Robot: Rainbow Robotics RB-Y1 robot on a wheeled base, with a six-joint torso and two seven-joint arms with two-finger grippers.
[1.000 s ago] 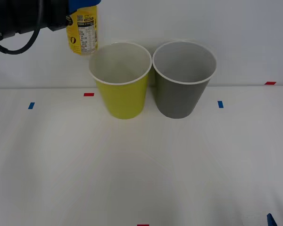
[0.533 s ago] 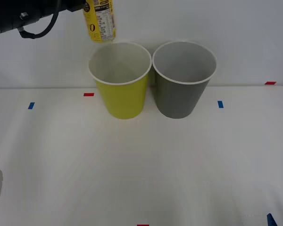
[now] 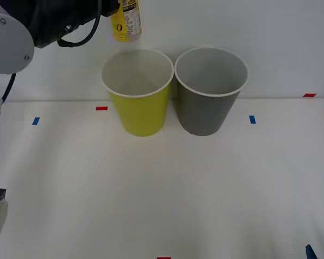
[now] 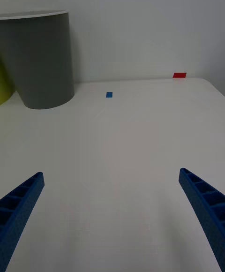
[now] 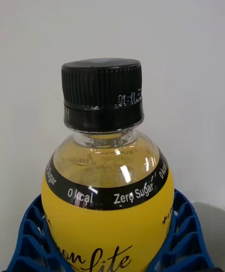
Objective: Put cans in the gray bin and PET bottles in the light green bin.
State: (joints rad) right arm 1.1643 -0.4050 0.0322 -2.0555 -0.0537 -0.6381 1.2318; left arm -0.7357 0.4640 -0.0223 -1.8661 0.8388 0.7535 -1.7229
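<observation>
The PET bottle [image 3: 126, 21] hangs above the far rim of the light green bin [image 3: 139, 110], gripped by the left jaws [image 5: 110, 248]. The gray bin [image 3: 208, 105] touches it at the bench's [image 3: 162, 189] far edge. The right jaws [image 4: 112, 215] are open, low over the bench.

One PET bottle [image 3: 126, 21] — two bins: light green bin [image 3: 139, 102], gray bin [image 3: 208, 102].

- It looks like a robot test lab: a plain white table [image 3: 162, 189] against a bare white wall [image 3: 270, 32].
- Small red and blue tape marks [image 3: 101, 108] are on the table.
</observation>
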